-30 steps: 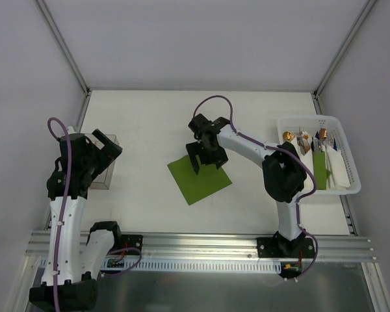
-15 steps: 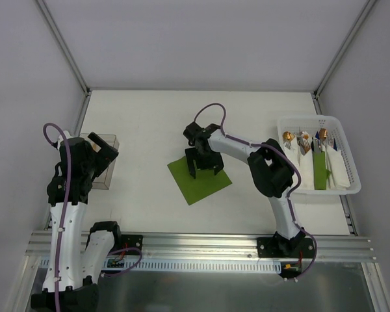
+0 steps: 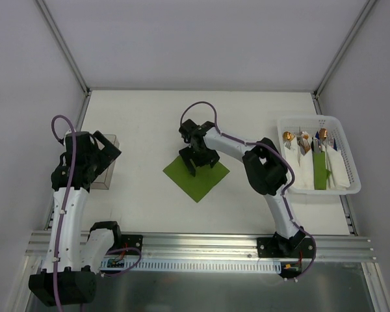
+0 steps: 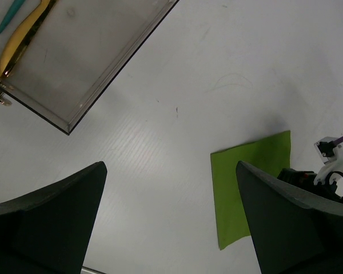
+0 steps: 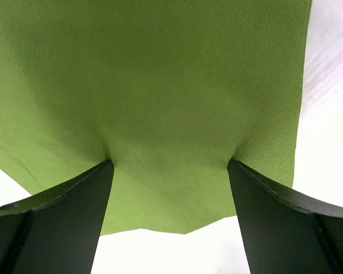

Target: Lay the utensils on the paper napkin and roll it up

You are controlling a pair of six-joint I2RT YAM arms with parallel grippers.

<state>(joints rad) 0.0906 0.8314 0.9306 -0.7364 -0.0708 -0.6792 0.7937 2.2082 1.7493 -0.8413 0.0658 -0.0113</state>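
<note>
The paper napkin [image 3: 196, 177] lay flat, diamond-wise, mid-surface [image 3: 149, 117]. The right hand [image 3: 200, 166] stood directly upon it, fingers apart, tips touching the sheet (nothing clamped). The left hand [image 3: 104, 151], fingers wide apart, hung well to the left. In the clear box far left, nearer the left arm, lay the utensils [image 3: 303, 142].
</note>
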